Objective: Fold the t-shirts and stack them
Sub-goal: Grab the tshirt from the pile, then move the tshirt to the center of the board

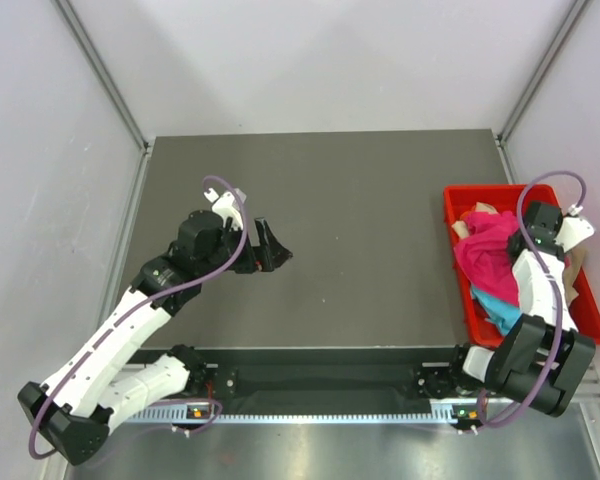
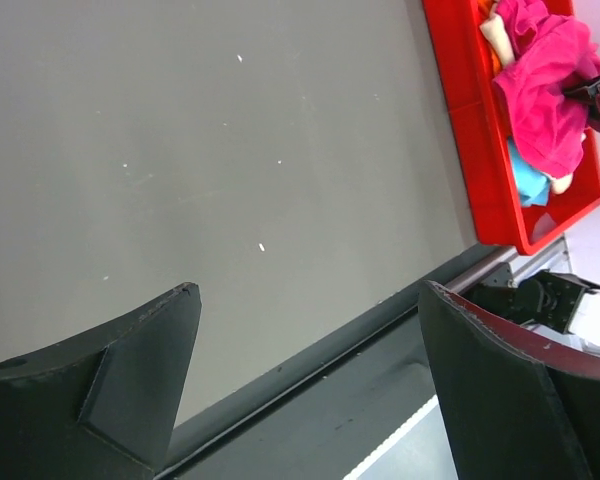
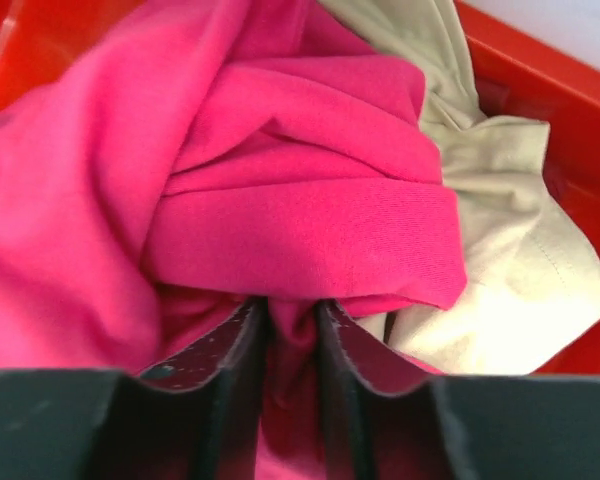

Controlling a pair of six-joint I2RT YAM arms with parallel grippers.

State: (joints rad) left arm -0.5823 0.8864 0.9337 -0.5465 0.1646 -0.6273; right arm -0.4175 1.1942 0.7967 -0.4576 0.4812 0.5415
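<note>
R gripper point(image 3: 292, 312) pinches the crumpled magenta-pink cloth t-shirt point(image 3: 280, 200) inside your rigid red plastic bin point(image 1: 458, 205); L gripper point(image 2: 310, 290) spread, empty. Nothing folded/stacked yet, so you've all steps left.

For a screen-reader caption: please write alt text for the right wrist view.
The right tool pinches a fold of pink shirt. A beige shirt lies to the right, both inside a red bin.

Left gripper point(image 1: 272, 246) gapes wide; right gripper point(image 3: 290, 310), seemingly angled downward, pinches pink t-shirt point(image 3: 300, 225).
</note>
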